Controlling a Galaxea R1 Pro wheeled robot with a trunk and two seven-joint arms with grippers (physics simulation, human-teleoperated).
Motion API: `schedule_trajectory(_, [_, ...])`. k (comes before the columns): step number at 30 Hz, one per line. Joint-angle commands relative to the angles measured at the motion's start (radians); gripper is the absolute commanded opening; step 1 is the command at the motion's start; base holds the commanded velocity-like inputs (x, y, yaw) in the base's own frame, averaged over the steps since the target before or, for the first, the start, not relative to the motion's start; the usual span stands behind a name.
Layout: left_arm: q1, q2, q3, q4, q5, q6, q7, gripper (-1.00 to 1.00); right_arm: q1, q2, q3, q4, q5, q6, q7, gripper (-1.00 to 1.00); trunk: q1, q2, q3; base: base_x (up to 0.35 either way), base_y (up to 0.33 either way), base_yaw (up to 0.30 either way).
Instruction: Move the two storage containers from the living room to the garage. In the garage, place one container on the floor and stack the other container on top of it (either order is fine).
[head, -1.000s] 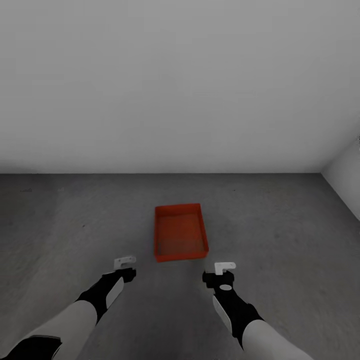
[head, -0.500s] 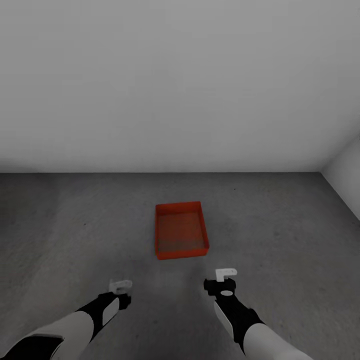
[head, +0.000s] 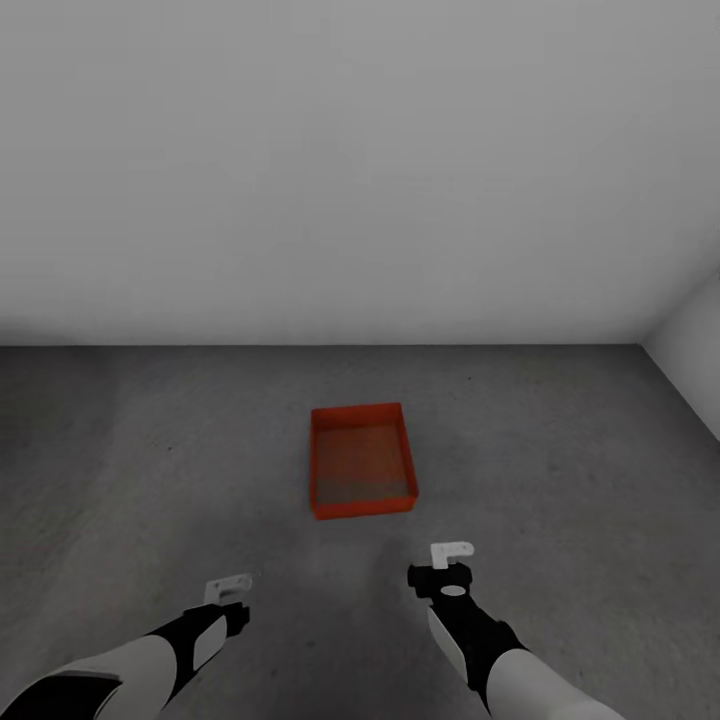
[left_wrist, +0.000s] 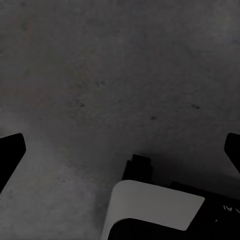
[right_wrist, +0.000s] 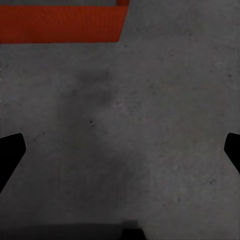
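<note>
the head view shows a bare garage with plain white-grey walls (head: 360, 170) and a dark grey mottled concrete floor (head: 560, 450). one red-orange storage container (head: 361, 460) stands on this floor, a little ahead of the robot and about in the middle between its two arms. it is an open-top rectangular bin with straight smooth walls, it sits flat and upright, and the inside looks empty. whether it is a single bin or two bins nested together, i cannot tell from these pictures. the left gripper (head: 228, 589) hangs low over the floor at the left side, well apart from the container and nearer to the robot. in the left wrist view its two dark fingertips (left_wrist: 11, 157) stand at the far edges of the picture with bare concrete and a part of the robot itself showing between them, so the pincer is spread wide and holds nothing. the right gripper (head: 452, 552) is nearer to the container, just short of its near right corner, but not touching it. in the right wrist view the fingertips (right_wrist: 11, 152) also stand far apart at the two edges, with bare floor between, so this pincer is wide apart and empty too, and the container's near wall (right_wrist: 60, 22) shows ahead of it.
</note>
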Motion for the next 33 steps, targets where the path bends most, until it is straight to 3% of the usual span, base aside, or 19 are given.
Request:
schedule_trajectory(1, [-0.001,0.001,-0.007,0.000,0.008,0.003,0.002,1.00,0.000,-0.001,0.008,-0.001,-0.001,0.007,-0.008,1.00,0.000,-0.001,-0.001,0.000,0.000,0.000])
schedule_trajectory(8, [0.000,0.013,-0.007,0.001,0.008,0.003,0.005,1.00,0.005,-0.005,0.009,0.025,0.000,0.010,-0.009,1.00,0.000,-0.001,-0.001,0.000,0.000,0.000])
schedule_trajectory(13, [0.001,0.039,-0.007,0.001,0.007,0.003,0.004,1.00,0.045,-0.057,0.014,0.171,0.007,-0.017,-0.005,1.00,0.000,-0.001,-0.001,0.000,0.000,0.000])
schedule_trajectory(22, [0.012,0.049,-0.007,0.001,0.007,-0.005,-0.001,1.00,0.064,-0.088,0.014,0.347,-0.007,-0.065,0.006,1.00,0.000,-0.001,-0.001,0.000,0.000,0.000])
schedule_trajectory(27, [0.086,0.049,-0.007,0.001,0.007,-0.008,-0.002,1.00,0.153,-0.095,0.014,0.366,-0.008,-0.081,0.008,1.00,0.000,-0.001,-0.001,0.000,0.000,0.000])
schedule_trajectory(33, [0.225,0.043,-0.007,0.001,0.004,-0.013,-0.004,1.00,0.279,-0.100,0.014,0.371,-0.004,-0.172,0.008,1.00,0.000,-0.001,0.001,0.000,0.000,0.000])
